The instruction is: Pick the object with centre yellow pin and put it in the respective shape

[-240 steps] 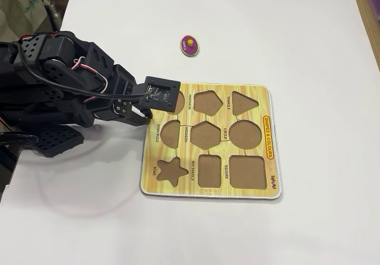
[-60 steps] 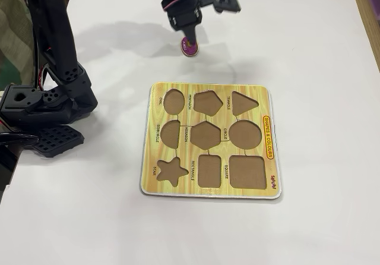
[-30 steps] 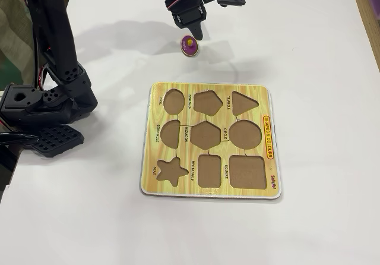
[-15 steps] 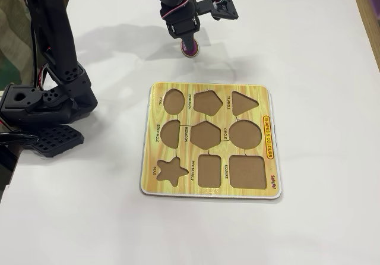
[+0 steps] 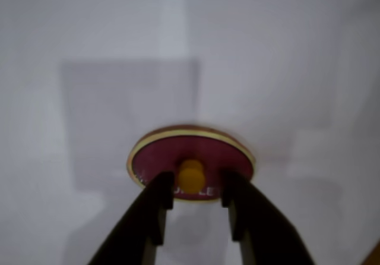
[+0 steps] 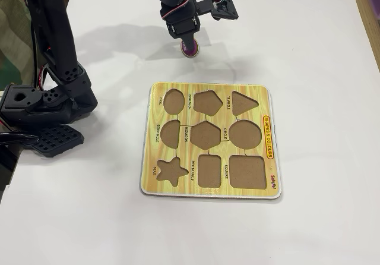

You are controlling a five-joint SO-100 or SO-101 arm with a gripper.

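Purple oval piece: the object with centre yellow pin (image 5: 191,161) lies flat on the white table (image 6: 309,45), above the top edge of the puzzle board as the fixed view shows it, apart from the board
Long axis: in the wrist view the oval runs left to right across the frame, so its long axis lies across the line of the fingers, which come in from the bottom edge
Yellow pin (image 5: 191,173): it stands at the middle of the piece, right between the two dark fingertips (image 5: 164,185), one on each side of it
Gripper (image 5: 196,188): the jaws are drawn in narrow about the pin, with a clear gap still showing on its right side; they do not yet grip it in the blurred wrist view
Gripper seen from the fixed view (image 6: 189,44): it hangs straight over the piece and covers most of it; only a purple edge (image 6: 190,51) shows below the tips
Key relation: the piece sits directly under the tool, so I judge the coming move calls for a firm pinch on the pin and a lift, no sideways correction
Respective shape (image 6: 173,101): the cutout marked OVAL, top-left of the puzzle board (image 6: 270,135), empty, lying below and slightly left of the piece in the fixed view, its long axis roughly along the carry direction
Other cutouts: all appear empty
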